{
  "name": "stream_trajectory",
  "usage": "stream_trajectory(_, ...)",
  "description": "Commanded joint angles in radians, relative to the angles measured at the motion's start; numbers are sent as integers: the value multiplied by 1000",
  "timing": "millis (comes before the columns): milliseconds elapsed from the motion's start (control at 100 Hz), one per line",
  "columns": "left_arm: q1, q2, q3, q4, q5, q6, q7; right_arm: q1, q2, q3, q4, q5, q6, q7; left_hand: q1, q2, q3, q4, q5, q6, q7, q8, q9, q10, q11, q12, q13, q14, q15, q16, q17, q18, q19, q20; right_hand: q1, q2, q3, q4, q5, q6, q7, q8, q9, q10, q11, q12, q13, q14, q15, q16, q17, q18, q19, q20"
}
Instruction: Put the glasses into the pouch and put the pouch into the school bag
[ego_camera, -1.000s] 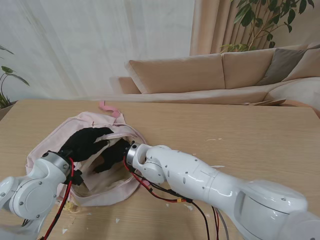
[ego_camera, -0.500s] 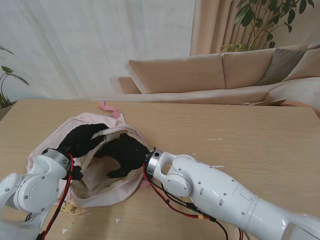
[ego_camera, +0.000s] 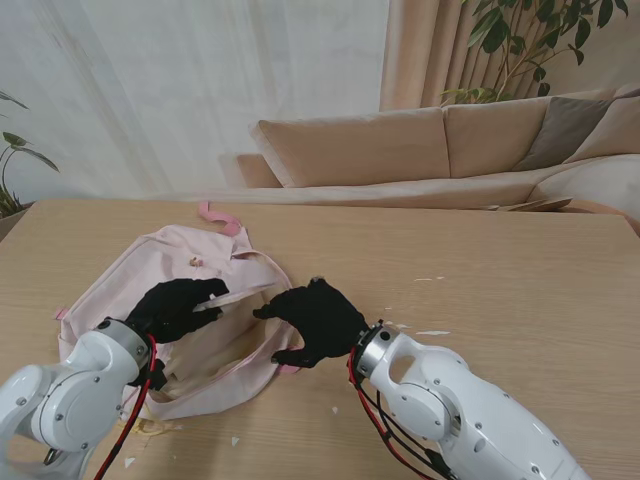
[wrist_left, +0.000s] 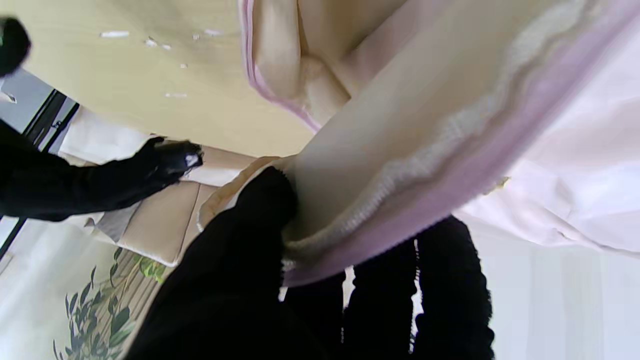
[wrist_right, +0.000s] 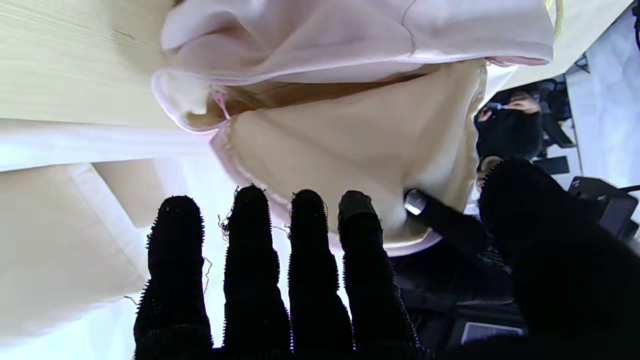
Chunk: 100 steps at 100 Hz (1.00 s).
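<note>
School bag (ego_camera: 200, 300) lies left on table (ego_camera: 500, 270), mouth toward me. My left hand (ego_camera: 180, 308) pinches its rim; right hand (ego_camera: 315, 320) empty, fingers spread. Pouch unseen; lower rim and let go.

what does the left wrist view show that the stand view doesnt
Only the left wrist view: the left hand's fingers pinching the school bag's zip-edged rim, cream lining against the thumb.

Only the stand view: the whole school bag on the table, its pink loop, and the right hand open beside the bag's mouth.

Both: left hand, bag, table, sofa. Neither shows the pouch or glasses.
</note>
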Motion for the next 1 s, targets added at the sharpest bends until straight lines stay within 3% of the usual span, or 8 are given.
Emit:
stream_trajectory(0, 26, -1, 13, -6, -10, -6, -29, -21, 11, 8, -7, 3, 7, 13, -13, -29, 19, -9, -5, 0, 87, 9, 4, -15, -20, -7, -30, 12, -13, -10, -21, 9, -3, -19, -21, 15, 10, 3, 26, -17, -2, 20, 27, -14, 14, 11, 21, -10, 12, 19, -1, 1, 20, 17)
stream_trajectory(420, 46, 8, 98, 44, 146, -16, -33, -89, 10, 78, -31, 9, 23, 6, -79, -65, 66, -10, -73, 0, 36, 5, -63, -35, -118, 20, -129, -34, -100, -34, -110, -54, -79, -74, 1, 20, 20, 9, 3, -22, 6, 62, -4, -16, 47, 26, 8, -5, 23, 34, -3, -3, 24, 24)
stream_trajectory(490, 45, 8, 105, 56, 184, -20, -27, -95, 9, 83, -31, 13, 26, 3, -156, -88, 110, -13, -127, 12, -20, -27, -140, -46, -150, 5, -184, -58, -165, -60, -148, -79, -138, -103, 2, 20, 21, 10, 4, -22, 6, 65, -5, -16, 47, 26, 7, -7, 23, 34, -3, -3, 24, 25)
stream_trajectory(540, 48, 9, 105, 61, 199, -26, -27, -101, 8, 88, -32, 19, 27, 3, -311, -75, 227, -17, -162, 37, -130, -49, -263, -52, -122, -154, -262, -75, -259, -106, -203, -94, -219, -133, 3, 18, 22, 10, 4, -22, 4, 67, -7, -15, 46, 25, 7, -4, 23, 35, -3, -3, 25, 25)
stream_trajectory(570, 52, 10, 102, 61, 207, -33, -32, -104, 8, 91, -32, 22, 27, 2, -423, -41, 267, 20, -191, 50, -206, -76, -327, -67, -158, -230, -315, -88, -334, -144, -243, -102, -291, -159, 4, 18, 22, 10, 4, -20, 4, 68, -7, -15, 46, 25, 7, -4, 23, 35, -3, -3, 25, 26)
stream_trajectory(710, 80, 13, 72, 61, 253, -79, -48, -112, 7, 102, -30, 29, 32, 2, -656, -101, 231, -5, -333, 89, -464, -235, -559, -101, -359, -385, -525, -144, -631, -291, -371, -130, -661, -243, 7, 17, 25, 11, 3, -18, -1, 72, -11, -12, 45, 24, 5, -3, 24, 36, -5, -2, 24, 26)
stream_trajectory(900, 126, 15, 27, 59, 282, -129, -56, -112, 7, 103, -29, 33, 30, 5, -803, -198, 312, -64, -397, 90, -592, -303, -674, -133, -475, -461, -607, -177, -800, -346, -378, -156, -978, -223, 10, 16, 27, 11, 3, -16, -4, 77, -14, -12, 46, 24, 3, -2, 25, 37, -6, -3, 24, 28)
stream_trajectory(990, 150, 13, 21, 68, 342, -133, -36, -113, 6, 104, -28, 37, 30, 4, -775, -197, 328, -65, -400, 83, -691, -340, -719, -150, -503, -478, -637, -186, -850, -373, -374, -165, -1083, -231, 9, 14, 28, 11, 3, -18, -5, 79, -14, -11, 46, 24, 4, -3, 26, 38, -6, -3, 24, 28)
